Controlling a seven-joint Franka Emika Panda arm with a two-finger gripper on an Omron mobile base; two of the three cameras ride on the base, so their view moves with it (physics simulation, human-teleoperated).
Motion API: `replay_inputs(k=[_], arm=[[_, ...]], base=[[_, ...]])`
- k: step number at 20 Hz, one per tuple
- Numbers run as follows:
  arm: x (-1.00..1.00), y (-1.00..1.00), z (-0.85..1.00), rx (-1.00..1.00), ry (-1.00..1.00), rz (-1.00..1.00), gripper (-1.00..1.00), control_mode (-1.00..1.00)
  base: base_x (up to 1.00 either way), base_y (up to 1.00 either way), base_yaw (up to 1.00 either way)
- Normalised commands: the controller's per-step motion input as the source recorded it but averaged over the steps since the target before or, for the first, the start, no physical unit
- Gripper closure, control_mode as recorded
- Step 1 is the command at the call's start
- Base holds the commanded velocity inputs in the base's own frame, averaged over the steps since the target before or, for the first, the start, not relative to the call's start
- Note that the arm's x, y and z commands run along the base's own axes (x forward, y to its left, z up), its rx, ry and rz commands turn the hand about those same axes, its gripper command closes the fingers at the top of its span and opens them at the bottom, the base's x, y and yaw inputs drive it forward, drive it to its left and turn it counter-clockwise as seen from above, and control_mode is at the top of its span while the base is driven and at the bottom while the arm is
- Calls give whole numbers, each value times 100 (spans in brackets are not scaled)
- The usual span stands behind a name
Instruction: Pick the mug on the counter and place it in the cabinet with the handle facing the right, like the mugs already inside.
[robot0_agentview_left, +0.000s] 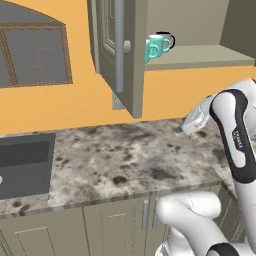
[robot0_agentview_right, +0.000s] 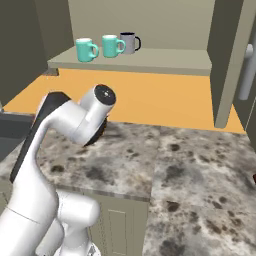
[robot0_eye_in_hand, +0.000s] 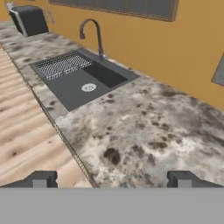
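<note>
So the hand is spread wide and empty, aimed down at bare speckled grey-beige stone counter, both teal ceramic mugs sitting way above it on the olive-grey cabinet's shelf.

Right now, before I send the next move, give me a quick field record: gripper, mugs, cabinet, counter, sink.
gripper: open, nothing between the fingertips, looking down over the counter
mugs on shelf: two teal mugs and a grey mug, in a row
mug handles: all point right in the right base view
cabinet: door open, shelf visible
counter: speckled stone
sink: dark basin with curved faucet
</note>
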Motion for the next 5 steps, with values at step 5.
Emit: replay_inputs(k=[5], arm=[[-21, -8, -100, -1, 3, -5, -100, -100]], base=[[0, 0, 0]])
